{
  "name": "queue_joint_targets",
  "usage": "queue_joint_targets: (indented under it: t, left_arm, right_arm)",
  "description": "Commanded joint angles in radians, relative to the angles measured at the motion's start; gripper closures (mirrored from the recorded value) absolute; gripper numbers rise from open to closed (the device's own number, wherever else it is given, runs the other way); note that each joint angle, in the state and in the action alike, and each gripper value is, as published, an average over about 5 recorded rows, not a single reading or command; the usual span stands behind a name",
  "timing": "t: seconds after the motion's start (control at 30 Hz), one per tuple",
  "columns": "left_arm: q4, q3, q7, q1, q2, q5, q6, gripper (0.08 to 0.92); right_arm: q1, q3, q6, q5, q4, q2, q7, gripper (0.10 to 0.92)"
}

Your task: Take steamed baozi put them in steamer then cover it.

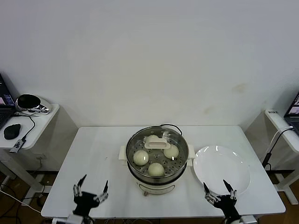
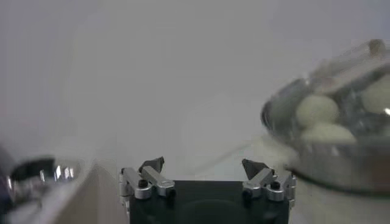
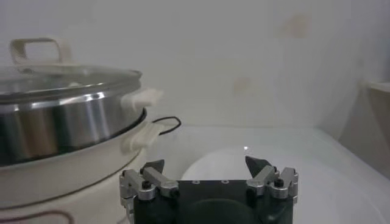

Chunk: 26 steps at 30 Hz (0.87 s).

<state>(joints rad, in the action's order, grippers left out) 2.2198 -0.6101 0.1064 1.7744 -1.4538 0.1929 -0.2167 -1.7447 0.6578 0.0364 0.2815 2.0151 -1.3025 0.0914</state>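
four steamed baozi [image 1: 141,157] in one steamer [image 1: 157,179] under one glass cover [image 1: 157,143]; one white plate [image 1: 221,169]; two grippers.

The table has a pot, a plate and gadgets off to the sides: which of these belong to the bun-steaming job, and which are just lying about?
Part of the job:
- shiny round stainless-steel steamer
- four cream-white round baozi inside it
- clear glass cover with cream bar handle, on the steamer

Just lying about:
- flat white plate, empty
- black computer mouse on the side table
- black cable behind the steamer
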Motion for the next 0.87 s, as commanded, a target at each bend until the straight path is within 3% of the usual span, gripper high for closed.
queue_joint_targets:
  t: [0.03,0.87]
  left_arm:
    - [-0.028,-0.022,-0.013,0.168,-0.025,-0.120,0.099,0.177]
    - [0.022,0.000,-0.003,0.186,-0.045,-0.120,0.073,0.177]
  right_arm:
    - [-0.077,0.009,-0.012,-0.038,0.036,0.016,0.022,0.203]
    - [-0.081,0.064,0.047,-0.075,0.083,0.007,0.084,0.203]
